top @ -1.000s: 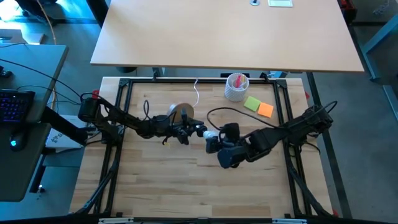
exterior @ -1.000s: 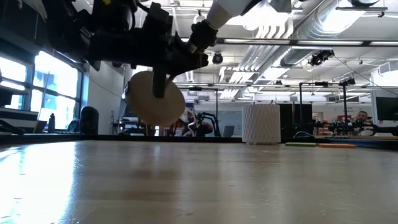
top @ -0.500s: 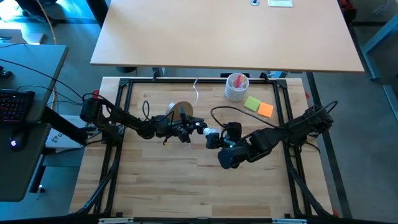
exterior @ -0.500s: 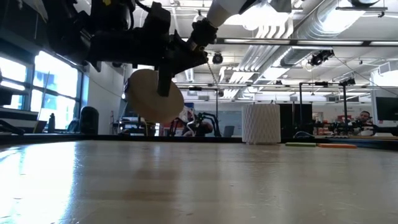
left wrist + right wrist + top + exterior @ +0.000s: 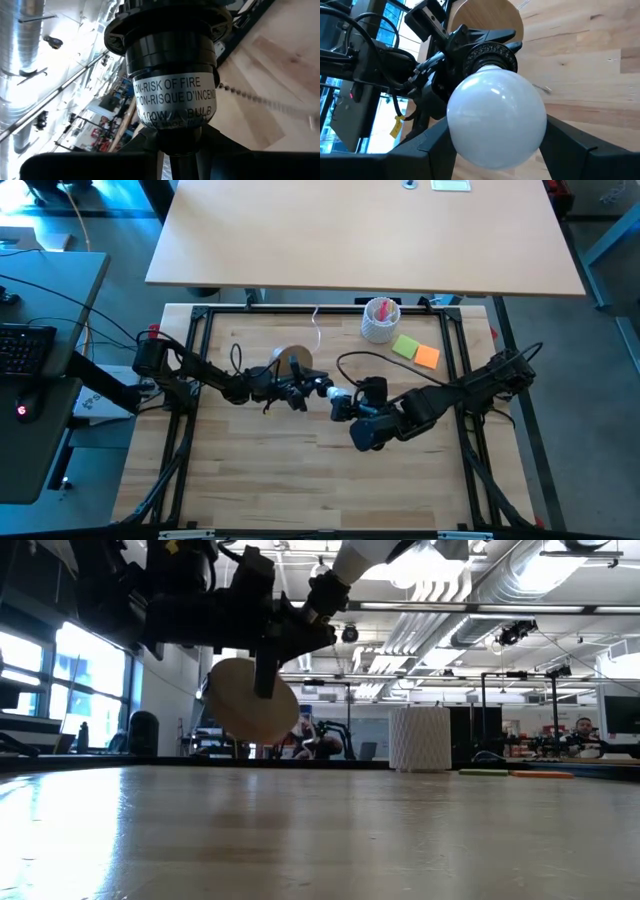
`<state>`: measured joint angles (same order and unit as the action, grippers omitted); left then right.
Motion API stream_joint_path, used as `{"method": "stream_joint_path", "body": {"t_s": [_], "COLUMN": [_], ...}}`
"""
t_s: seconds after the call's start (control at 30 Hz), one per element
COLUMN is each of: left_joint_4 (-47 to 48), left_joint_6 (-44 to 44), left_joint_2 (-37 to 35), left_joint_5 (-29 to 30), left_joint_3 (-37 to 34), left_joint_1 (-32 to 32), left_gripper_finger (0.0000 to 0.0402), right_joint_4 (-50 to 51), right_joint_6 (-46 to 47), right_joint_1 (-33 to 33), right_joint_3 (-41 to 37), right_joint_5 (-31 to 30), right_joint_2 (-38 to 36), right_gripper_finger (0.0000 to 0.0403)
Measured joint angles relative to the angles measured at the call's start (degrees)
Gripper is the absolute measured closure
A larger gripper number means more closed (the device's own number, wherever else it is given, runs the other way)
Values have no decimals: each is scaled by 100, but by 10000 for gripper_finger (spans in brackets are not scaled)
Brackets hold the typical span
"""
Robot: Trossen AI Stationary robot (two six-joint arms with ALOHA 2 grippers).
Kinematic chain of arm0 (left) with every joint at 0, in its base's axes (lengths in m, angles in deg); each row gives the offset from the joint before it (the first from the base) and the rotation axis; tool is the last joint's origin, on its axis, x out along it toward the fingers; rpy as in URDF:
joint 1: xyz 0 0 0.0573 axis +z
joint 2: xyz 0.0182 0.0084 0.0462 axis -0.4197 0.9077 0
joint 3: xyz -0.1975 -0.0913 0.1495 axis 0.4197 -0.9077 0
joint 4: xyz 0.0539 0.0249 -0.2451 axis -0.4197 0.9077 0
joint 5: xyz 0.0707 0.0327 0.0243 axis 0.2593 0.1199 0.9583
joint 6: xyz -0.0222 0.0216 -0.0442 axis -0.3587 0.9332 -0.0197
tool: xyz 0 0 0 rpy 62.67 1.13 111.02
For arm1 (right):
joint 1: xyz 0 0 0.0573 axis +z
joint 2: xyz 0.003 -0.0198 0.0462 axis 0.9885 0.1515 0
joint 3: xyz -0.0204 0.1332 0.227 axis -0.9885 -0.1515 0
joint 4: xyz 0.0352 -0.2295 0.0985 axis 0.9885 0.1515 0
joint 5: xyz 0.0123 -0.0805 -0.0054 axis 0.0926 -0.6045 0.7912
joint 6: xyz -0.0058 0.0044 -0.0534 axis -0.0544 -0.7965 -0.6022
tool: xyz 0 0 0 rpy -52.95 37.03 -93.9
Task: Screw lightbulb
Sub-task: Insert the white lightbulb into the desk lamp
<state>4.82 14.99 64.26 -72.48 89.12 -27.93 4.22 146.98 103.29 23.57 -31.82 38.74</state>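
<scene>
The lightbulb [image 5: 495,120] is white and round, and its base sits in the black socket [image 5: 489,59] of the round wooden stand [image 5: 293,360]. The stand lies tipped on its side, lifted clear of the table [image 5: 300,830], with its wooden disc [image 5: 250,700] facing the low view. My left gripper [image 5: 298,392] reaches in level from the table's left and is shut on the stand at the socket [image 5: 170,65]. My right gripper [image 5: 343,402] comes in from the right, slanting down, shut on the bulb [image 5: 333,392]. My left gripper holds the stand by the narrow part just behind the socket [image 5: 169,142], pinched between its two fingers. The fingers come in level from the table's left. The stand hangs clear of the table, its socket pointing toward the right arm. My right gripper holds the bulb's round glass [image 5: 457,137] between its two fingers [image 5: 432,147], one on each side. The fingers point along the bulb's axis toward the socket, from the table's right and slanting down. The bulb is clear of the table, its base in the socket.
A white ribbed cup [image 5: 380,320] with pink contents stands at the far right of the table. Green and orange notes [image 5: 417,352] lie beside it. A bead chain [image 5: 260,102] hangs from the socket. The near half of the table is bare wood [image 5: 320,480].
</scene>
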Motion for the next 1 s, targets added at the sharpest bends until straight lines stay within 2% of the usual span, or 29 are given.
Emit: {"method": "stream_joint_path", "body": {"t_s": [0.27,0.5,0.67,0.83,1.0], "left_joint_4": [121,176,246,242,238], "left_joint_6": [-280,-750,-1119,-1505,-2123], "left_joint_2": [2,2,2,9,9], "left_joint_5": [-178,-488,-1129,-1222,-1642], "left_joint_3": [0,3,31,21,15], "left_joint_1": [-11,-11,9,171,444], "left_gripper_finger": [353,353,354,355,355], "right_joint_4": [-118,-280,-252,-346,-400], "right_joint_6": [-155,-394,-490,-666,-1050], "right_joint_1": [-18,-32,-89,-101,-80], "right_joint_3": [-4,-4,-15,-15,-15], "right_joint_5": [-12,-10,-335,-299,-735], "right_joint_2": [11,11,5,-52,-209], "right_gripper_finger": [120,119,120,120,119]}}
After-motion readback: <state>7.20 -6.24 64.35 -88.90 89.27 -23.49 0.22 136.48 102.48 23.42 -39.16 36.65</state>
